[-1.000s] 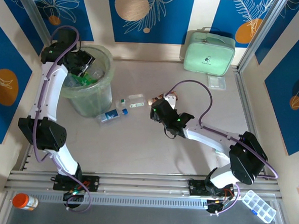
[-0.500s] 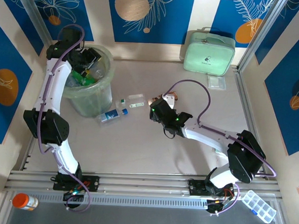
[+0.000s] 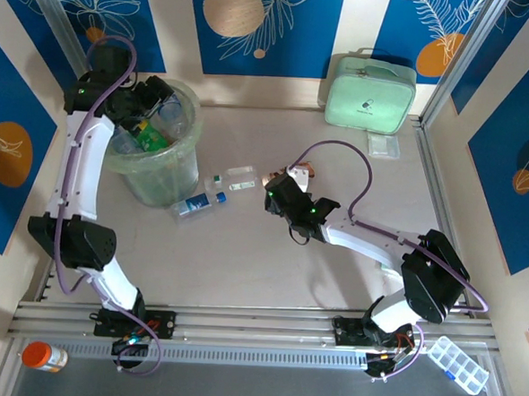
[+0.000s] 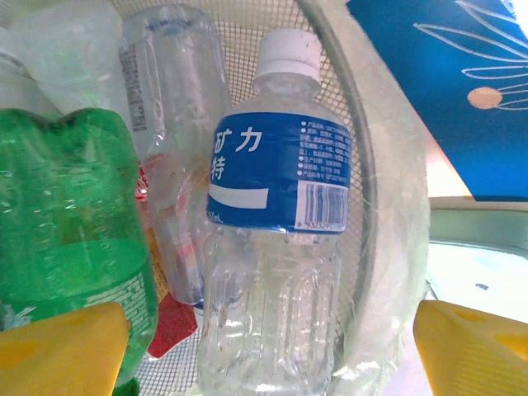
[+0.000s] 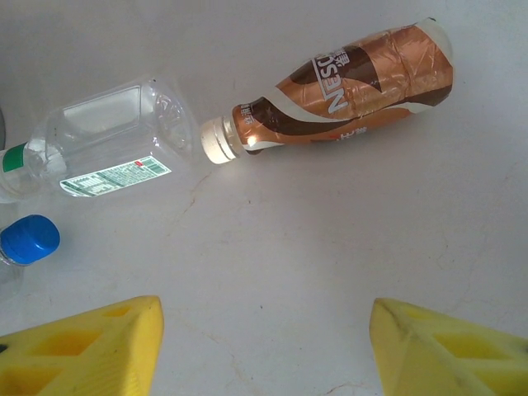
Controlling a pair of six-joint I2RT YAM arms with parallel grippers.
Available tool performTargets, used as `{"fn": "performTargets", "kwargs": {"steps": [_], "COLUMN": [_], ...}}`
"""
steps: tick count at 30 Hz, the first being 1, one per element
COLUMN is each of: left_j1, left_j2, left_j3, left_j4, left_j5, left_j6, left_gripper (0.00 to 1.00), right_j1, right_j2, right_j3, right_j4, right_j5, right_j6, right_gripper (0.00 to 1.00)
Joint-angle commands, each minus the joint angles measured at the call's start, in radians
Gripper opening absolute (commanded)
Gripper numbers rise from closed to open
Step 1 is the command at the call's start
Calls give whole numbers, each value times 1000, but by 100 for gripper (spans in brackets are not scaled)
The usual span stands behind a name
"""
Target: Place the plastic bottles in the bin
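Backdrop is pretty loud: the walls all round are cream with big deep-blue panels, plus white line-drawn leaves and flat tan and orange circles on them. Slim aluminium posts stand at the two far corners. The counter is a pale grey-beige sheet, a bit scuffed up close, with slotted metal rails across the near edge and a grey strip below that. Light's even, shadows soft.

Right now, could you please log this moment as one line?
left end effector: open over bin | blue-labelled bottle: in bin | right end effector: open by brown Nescafé bottle | clear green-labelled bottle, blue-capped bottle: on table
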Motion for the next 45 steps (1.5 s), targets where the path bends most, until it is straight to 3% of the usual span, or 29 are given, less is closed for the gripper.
{"fn": "performTargets", "kwargs": {"steps": [1,4,9,17,23,26,31,37,45], "left_j1": [4,-51,-280,-537,-678,-704,-712,-710,-710], "left_j2": [-68,-156,-371,-658,-753,-778,-792,-809,-864], "left_j3": [-23,-71,-270,-711,-1058,-1233,-1358,-1435,-1470], "left_j4": [-23,-2,113,378,647,857,990,1061,1076], "left_j5": [-33,-110,-359,-390,-380,-338,-336,-348,-381], "left_j6": [60,129,227,283,336,371,375,348,351], "left_gripper": [88,83,82,75,75,76,76,75,74], "right_j1": [9,7,0,-6,-44,-91,-175,-269,-362], "right_j2": [-3,-14,-18,-26,-36,-28,29,176,408], "right_j3": [23,17,12,12,6,23,102,277,506], "right_j4": [-8,-4,-2,-13,-24,-74,-207,-314,-376], "right_j5": [41,43,27,20,-54,-108,-172,-207,-328], "right_j6": [-6,-6,0,11,53,132,301,472,673], "right_gripper": [68,68,68,68,68,69,73,89,99]}}
